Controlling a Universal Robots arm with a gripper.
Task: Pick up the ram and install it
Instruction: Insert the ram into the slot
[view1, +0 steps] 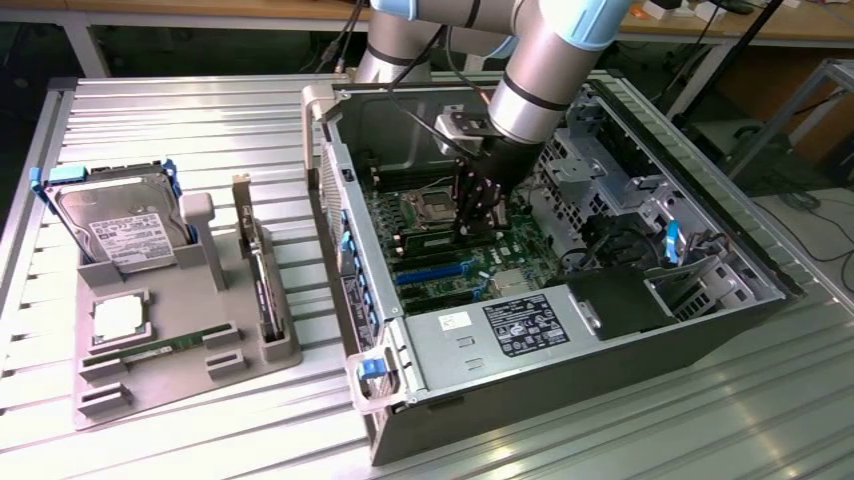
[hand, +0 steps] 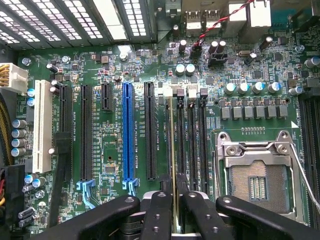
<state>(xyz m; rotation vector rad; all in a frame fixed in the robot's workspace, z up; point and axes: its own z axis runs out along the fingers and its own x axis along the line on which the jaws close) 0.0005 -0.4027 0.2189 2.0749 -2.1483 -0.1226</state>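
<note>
In the wrist view the ram shows edge-on as a thin green strip. It stands upright along the memory slot closest to the long black expansion slots, and I cannot tell whether it is seated. My gripper is shut on its near end, with a black finger on each side. In the exterior view my gripper reaches down into the open computer case, and the ram lies just in front of the CPU socket.
Free memory slots run between the held stick and the CPU socket. A blue expansion slot lies on the other side. Outside the case, a grey tray holds a hard drive, a silver CPU chip and another green stick.
</note>
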